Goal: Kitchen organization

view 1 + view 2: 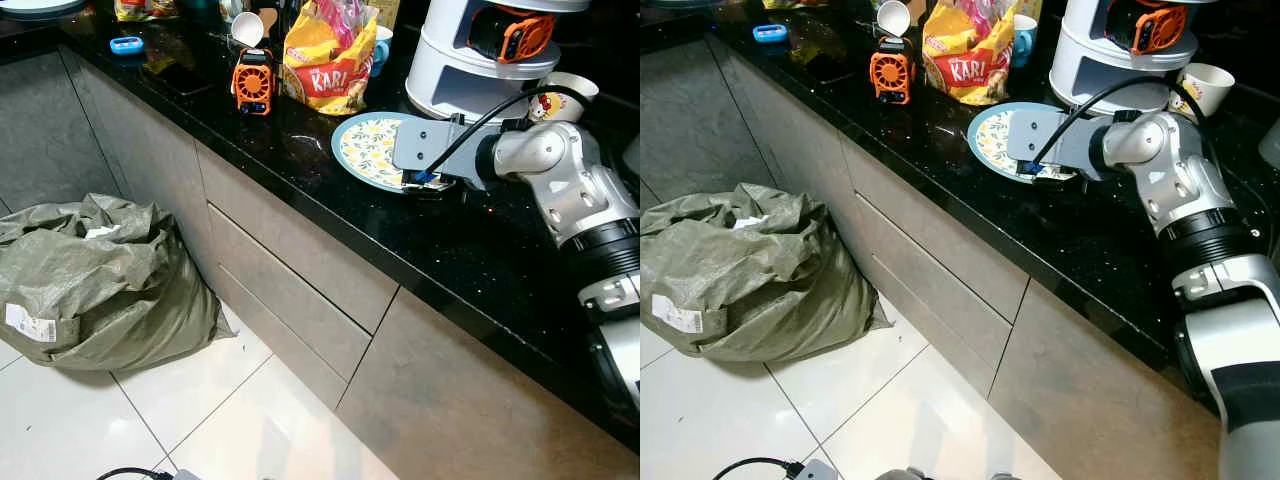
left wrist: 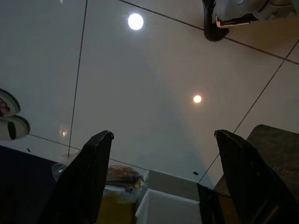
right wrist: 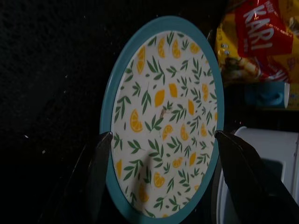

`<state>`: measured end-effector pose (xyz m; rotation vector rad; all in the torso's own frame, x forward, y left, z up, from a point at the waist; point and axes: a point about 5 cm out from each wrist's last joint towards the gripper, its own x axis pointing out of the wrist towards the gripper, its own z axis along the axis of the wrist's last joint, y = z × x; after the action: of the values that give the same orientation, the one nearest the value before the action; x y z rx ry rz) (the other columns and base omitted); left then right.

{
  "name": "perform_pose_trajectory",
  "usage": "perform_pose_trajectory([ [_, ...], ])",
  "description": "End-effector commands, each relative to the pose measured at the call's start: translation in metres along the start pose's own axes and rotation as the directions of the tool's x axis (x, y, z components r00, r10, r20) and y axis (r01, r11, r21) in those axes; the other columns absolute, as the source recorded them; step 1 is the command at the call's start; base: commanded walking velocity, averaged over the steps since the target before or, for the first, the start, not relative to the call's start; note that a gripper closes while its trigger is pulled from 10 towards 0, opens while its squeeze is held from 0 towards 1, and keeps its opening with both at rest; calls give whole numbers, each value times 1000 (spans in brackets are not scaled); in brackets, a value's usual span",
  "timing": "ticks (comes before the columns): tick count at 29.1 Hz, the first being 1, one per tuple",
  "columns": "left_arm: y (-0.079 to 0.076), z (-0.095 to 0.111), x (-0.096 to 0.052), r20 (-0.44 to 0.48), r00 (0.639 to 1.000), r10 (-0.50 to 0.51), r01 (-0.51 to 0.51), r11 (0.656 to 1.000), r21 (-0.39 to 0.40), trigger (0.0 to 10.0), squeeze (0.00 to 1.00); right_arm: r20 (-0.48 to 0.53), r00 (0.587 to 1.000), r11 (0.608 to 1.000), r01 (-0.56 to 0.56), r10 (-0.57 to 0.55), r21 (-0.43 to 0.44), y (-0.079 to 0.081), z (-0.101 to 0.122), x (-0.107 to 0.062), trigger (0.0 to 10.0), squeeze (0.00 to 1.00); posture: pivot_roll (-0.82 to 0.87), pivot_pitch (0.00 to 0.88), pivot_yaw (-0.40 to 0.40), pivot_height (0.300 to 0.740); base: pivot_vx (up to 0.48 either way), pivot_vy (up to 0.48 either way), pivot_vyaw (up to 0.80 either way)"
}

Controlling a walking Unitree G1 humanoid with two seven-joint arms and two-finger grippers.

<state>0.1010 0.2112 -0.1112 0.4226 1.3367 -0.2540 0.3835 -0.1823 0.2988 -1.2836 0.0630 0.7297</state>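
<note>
lying at 9 o'clock on white floor tiles (image 1: pixel 200 390), a green sack (image 1: pixel 95 285) is slumping against grey cabinets. on the black counter (image 1: pixel 470 250), the right gripper (image 3: pixel 159 140) is spreading wide around the lemon plate (image 3: pixel 163 116); at 12 o'clock a snack bag (image 1: pixel 330 60) is standing.

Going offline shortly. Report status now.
Right gripper open, fingers astride the lemon plate on the black counter. Left gripper open, idle. Snack bag behind plate.
</note>
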Motion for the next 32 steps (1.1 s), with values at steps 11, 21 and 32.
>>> perform_pose_trajectory([
  [11, -4, -6, 0, -21, 1000, -13, 14, 1000, 18, 10000, 0, -37, 999, 1000, -18, 17, -21, 17, 3, 11, 10000, 0, 53, 110, -56, 740, 0, 0, 0],
  [21, -5, -5, 0, -20, 1000, -13, 14, 1000, 20, 10000, 0, -76, 997, 999, -22, 19, -44, 17, 1, 9, 10000, 0, 49, 110, -60, 740, 0, 0, 0],
  [32, -6, -6, 0, -21, 1000, -16, 17, 1000, 14, 10000, 0, -117, 990, 994, -82, 74, -67, 35, 5, 19, 10000, 0, 47, 110, -70, 740, 0, 0, 0],
])
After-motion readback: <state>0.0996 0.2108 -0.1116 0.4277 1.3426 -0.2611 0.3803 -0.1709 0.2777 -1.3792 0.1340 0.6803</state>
